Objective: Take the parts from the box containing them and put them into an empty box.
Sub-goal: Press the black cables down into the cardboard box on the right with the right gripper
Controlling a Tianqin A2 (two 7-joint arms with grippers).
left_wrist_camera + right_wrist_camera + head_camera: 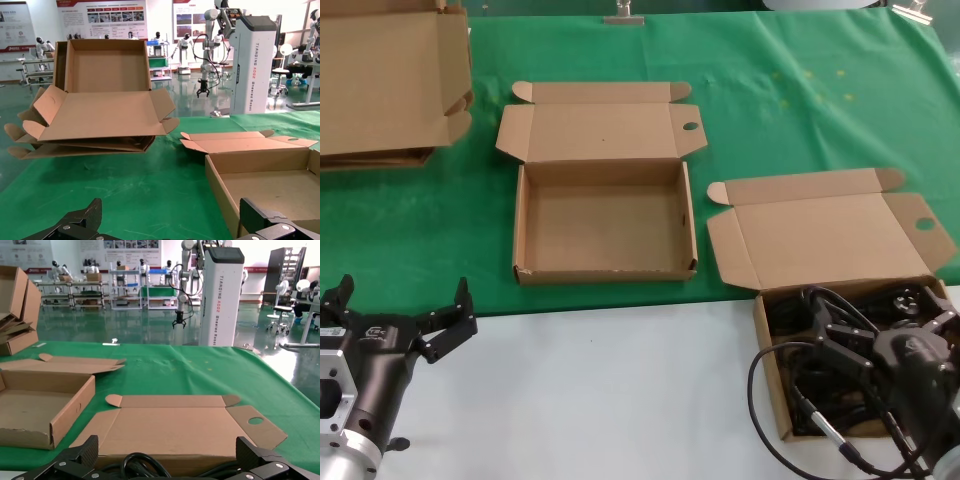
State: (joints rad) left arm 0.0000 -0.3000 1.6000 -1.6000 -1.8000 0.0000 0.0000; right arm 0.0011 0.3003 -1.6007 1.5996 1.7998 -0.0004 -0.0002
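The box containing the parts (768, 340) stands at the front right with its lid (825, 235) folded back. Black coiled cables (820, 385) fill it, and one loop hangs over its left wall. My right gripper (880, 315) is open, low over the cables, with its fingers spread to either side of them. In the right wrist view a cable loop (142, 465) lies between the open fingers (82, 455), in front of the lid (170, 427). The empty box (605, 270), its lid marked with a speck, sits at the centre. My left gripper (405, 295) is open and empty at the front left.
A stack of open cardboard boxes (390, 80) lies at the back left and also shows in the left wrist view (100, 110). The empty box and the stack rest on a green cloth (800, 110); the white table front (610, 390) lies between my arms. The empty box's wall (220, 185) is beside my left gripper (172, 222).
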